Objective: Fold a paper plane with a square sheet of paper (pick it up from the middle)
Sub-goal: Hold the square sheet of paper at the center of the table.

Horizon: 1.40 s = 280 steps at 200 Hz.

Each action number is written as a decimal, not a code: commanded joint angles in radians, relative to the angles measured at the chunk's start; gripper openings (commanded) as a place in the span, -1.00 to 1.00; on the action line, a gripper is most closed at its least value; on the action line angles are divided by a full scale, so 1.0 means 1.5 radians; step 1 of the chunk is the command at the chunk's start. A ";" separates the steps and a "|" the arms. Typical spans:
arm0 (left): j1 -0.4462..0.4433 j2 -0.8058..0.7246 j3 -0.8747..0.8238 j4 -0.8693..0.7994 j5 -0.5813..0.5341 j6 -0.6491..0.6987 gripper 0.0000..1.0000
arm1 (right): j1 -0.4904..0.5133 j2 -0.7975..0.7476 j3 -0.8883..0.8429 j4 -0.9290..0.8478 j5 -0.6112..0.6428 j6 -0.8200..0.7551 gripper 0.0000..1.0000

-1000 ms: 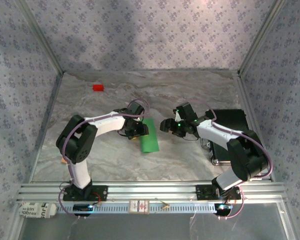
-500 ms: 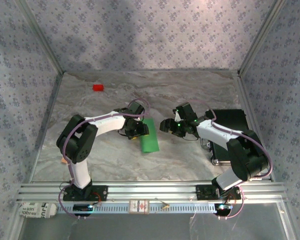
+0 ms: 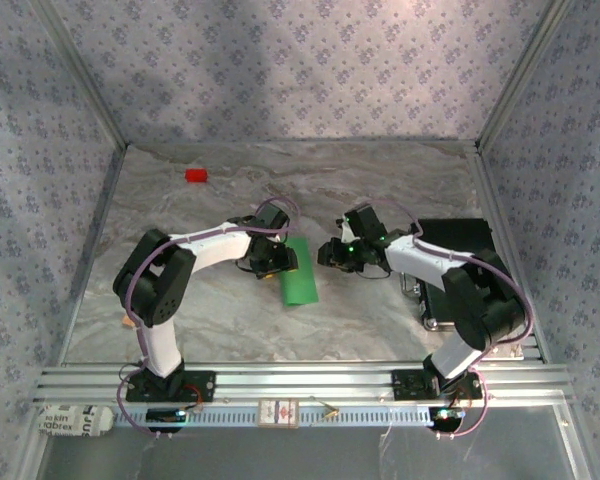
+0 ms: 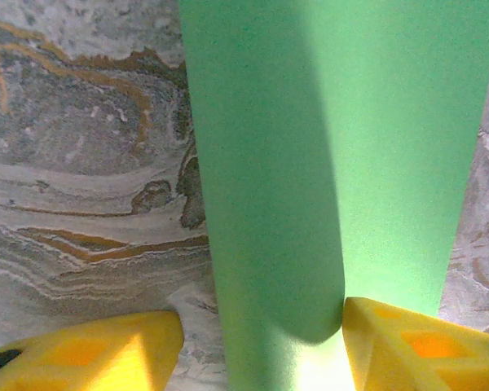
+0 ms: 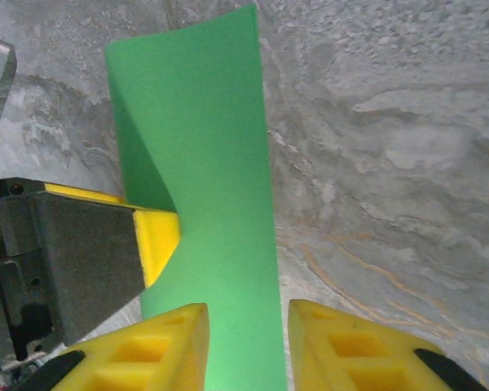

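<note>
Right gripper [image 5: 246,322] has edged in, jaws narrowing beside the folded green paper [image 5: 216,147], grip unclear, likely to pinch the crease. The paper lies between the half-open left gripper's [image 4: 262,326] fingers.

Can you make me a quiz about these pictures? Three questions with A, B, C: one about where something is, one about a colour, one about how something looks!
1. What colour is the paper? A) blue B) green C) white
2. Where is the red block? A) on the paper B) at the back left of the table C) inside a claw
3. How does the paper look? A) crumpled ball B) torn pieces C) folded into a long strip
Answers: 1 B, bright green. 2 B, far from the paper. 3 C, a narrow strip, one flap lifting.
</note>
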 commanded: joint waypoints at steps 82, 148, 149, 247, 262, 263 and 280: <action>-0.013 0.101 -0.041 0.030 -0.023 0.013 0.17 | 0.033 0.110 0.060 0.051 -0.084 0.011 -1.00; -0.017 0.109 -0.038 0.029 -0.024 0.013 0.17 | 0.050 0.155 0.084 0.056 -0.080 0.011 -1.00; -0.017 0.109 -0.038 0.029 -0.024 0.013 0.18 | 0.050 0.156 0.084 0.056 -0.080 0.010 -1.00; -0.022 0.090 -0.027 0.033 -0.011 0.009 0.18 | 0.054 0.189 0.039 0.003 0.007 -0.019 -1.00; -0.022 0.062 -0.017 0.031 -0.002 0.008 0.21 | 0.053 0.188 0.043 -0.013 0.014 -0.046 -1.00; -0.021 0.060 -0.017 0.030 -0.002 0.008 0.22 | 0.053 0.188 0.044 -0.015 0.015 -0.047 -1.00; -0.019 0.012 -0.005 0.025 0.002 0.004 0.24 | 0.050 0.187 0.055 -0.037 0.020 -0.064 -1.00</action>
